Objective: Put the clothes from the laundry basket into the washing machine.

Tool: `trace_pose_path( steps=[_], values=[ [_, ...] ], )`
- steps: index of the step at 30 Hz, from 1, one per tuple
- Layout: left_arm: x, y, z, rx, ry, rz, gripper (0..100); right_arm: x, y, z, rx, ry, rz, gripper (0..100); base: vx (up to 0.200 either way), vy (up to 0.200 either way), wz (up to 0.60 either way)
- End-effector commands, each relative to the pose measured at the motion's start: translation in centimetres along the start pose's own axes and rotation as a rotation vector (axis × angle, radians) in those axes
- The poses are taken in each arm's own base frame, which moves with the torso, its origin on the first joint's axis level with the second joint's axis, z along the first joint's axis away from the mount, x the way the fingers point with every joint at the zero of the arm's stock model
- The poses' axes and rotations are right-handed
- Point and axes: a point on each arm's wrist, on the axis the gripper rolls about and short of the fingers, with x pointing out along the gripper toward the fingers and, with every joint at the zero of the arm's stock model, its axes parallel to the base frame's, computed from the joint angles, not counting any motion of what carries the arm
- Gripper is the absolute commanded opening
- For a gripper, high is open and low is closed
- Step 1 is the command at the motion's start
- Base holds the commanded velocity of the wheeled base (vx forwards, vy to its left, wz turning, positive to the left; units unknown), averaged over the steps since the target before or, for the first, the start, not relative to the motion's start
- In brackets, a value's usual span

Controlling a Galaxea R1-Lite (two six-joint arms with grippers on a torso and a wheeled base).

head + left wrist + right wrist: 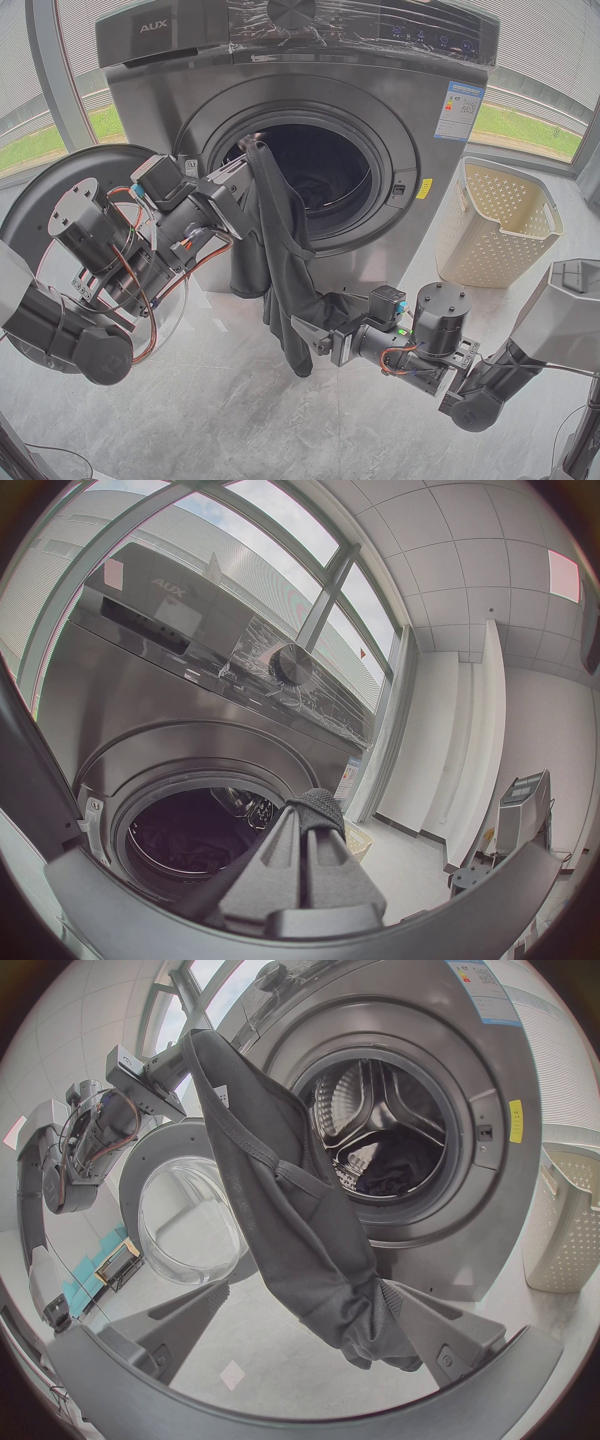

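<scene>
A dark grey garment hangs in front of the washing machine, at the left rim of its open drum. My left gripper is shut on the garment's top edge, level with the upper part of the opening; in the left wrist view the left gripper pinches a fold of cloth. My right gripper is lower, well above the floor, and open. The garment's lower end lies against one finger of the right gripper. More dark clothes lie inside the drum.
The round glass door stands swung open to the left, behind my left arm. A cream perforated laundry basket stands on the grey tiled floor to the machine's right. Windows run behind the machine.
</scene>
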Motion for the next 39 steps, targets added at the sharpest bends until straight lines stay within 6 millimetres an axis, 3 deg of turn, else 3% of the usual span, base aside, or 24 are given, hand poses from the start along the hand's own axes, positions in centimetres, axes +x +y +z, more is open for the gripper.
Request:
trace_pose_path(
  steps=[1, 9, 25, 29, 34, 39],
  values=[
    [0.1, 0.0, 0.2, 0.003, -0.011, 0.001, 0, 1.1, 0.2, -1.1, -0.004, 0.020, 0.004, 100, 0.000, 0.000, 0.00],
    [0.1, 0.3, 0.2, 0.006, -0.010, 0.009, 0, -2.5, -0.3, -4.5, -0.014, 0.181, -0.017, 100, 0.000, 0.000, 0.00],
    [0.0, 1.4, 0.3, 0.020, -0.013, 0.039, 0, -8.4, -1.1, -7.7, -0.021, 0.380, -0.054, 100, 0.000, 0.000, 0.00],
    [0.0, 1.1, 0.5, 0.018, -0.019, 0.029, 0, -7.3, -1.0, -7.0, -0.022, 0.315, -0.054, 100, 0.000, 0.000, 0.00],
    [0.0, 0.1, 0.8, 0.009, -0.026, 0.003, 0, -3.5, -0.5, -5.0, -0.016, 0.155, -0.030, 100, 0.000, 0.000, 0.00],
    [0.0, -0.5, 1.4, 0.007, -0.041, -0.005, 0, -0.3, -0.1, -4.2, -0.013, 0.064, -0.011, 100, 0.000, 0.000, 0.00]
  ],
)
